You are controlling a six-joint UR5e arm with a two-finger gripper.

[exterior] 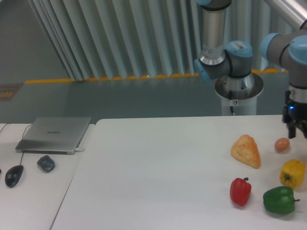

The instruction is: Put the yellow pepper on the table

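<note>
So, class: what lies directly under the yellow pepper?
The yellow pepper sits on the bare white table, with nothing visible between them. The contact patch itself is hidden by the pepper. The gripper hangs above, apart from it.

Yellow pepper (292, 173) on its side on table (158, 177)

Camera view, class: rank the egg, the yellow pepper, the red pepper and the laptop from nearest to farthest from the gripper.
1. Egg, just below-left of the gripper.
2. Yellow pepper, lower on the table.
3. Red pepper, front, further left.
4. Laptop, far left desk.
</note>
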